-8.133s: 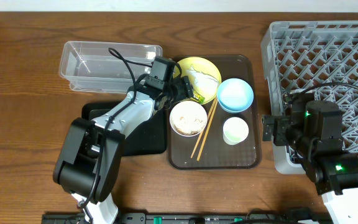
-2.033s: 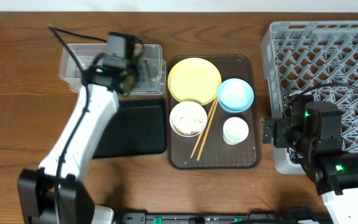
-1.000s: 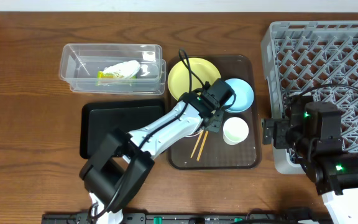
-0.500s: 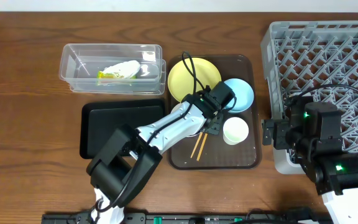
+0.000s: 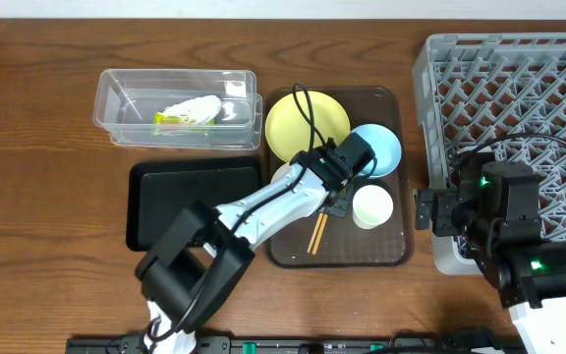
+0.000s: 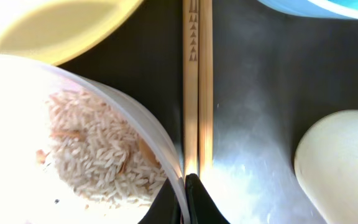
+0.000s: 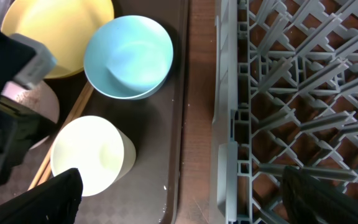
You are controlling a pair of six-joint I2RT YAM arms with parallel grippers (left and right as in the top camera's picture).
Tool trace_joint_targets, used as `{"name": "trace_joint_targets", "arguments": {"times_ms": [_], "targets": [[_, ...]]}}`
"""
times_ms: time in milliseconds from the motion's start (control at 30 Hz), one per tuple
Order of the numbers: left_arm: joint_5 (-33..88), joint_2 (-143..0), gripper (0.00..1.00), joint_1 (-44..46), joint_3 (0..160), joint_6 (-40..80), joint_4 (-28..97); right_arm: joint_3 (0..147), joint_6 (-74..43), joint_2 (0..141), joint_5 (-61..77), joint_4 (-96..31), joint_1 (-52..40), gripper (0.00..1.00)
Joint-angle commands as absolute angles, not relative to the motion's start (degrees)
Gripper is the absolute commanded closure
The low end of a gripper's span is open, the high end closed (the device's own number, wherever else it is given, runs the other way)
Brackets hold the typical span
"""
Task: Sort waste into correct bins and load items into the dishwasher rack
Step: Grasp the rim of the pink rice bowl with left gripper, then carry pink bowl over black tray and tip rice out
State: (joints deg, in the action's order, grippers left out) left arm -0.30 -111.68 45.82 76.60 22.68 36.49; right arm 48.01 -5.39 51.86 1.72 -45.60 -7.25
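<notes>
My left gripper (image 6: pixel 187 186) is shut on the thin rim of the white bowl (image 6: pixel 135 118), which holds loose rice (image 6: pixel 98 149). The wooden chopsticks (image 6: pixel 197 81) lie straight ahead of its fingertips, beside the bowl. Overhead, that gripper (image 5: pixel 328 197) sits between the yellow plate (image 5: pixel 303 123), the blue bowl (image 5: pixel 381 147) and the white cup (image 5: pixel 372 206), and the arm hides most of the white bowl (image 5: pixel 279 175). My right gripper (image 7: pixel 182 186) stands wide open, empty, over the gap between the brown tray and the grey rack (image 7: pixel 291 93).
The clear tub (image 5: pixel 177 103) at the back left holds the green-yellow wrapper (image 5: pixel 180 118) and white tissue (image 5: pixel 199 103). A black tray (image 5: pixel 190 202) lies in front of it. The dishes stand on the brown serving tray (image 5: pixel 362 251). The rack (image 5: pixel 519 98) fills the right side.
The left gripper's fingers have closed onto the white bowl's rim. The arm moved toward the front of the table. The right arm has not moved.
</notes>
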Motion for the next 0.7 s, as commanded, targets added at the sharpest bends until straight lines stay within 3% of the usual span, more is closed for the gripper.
{"name": "trace_joint_targets", "arguments": {"times_ms": [0,300,667], "targets": [[0.9,-106.5,0.94,45.7,77.0,23.2,38.3,49.1,-4.6,51.7,2.0,-45.7,-7.2,0.01],[2.5,-93.0,0.94,40.4,76.9,23.0,45.7,49.1,-4.6,51.7,2.0,-45.7,-7.2,0.01],[30.7,-90.9,0.94,17.2,73.0,12.5,53.7,49.1,-4.6,51.7,2.0,-46.0,-7.2,0.01]]}}
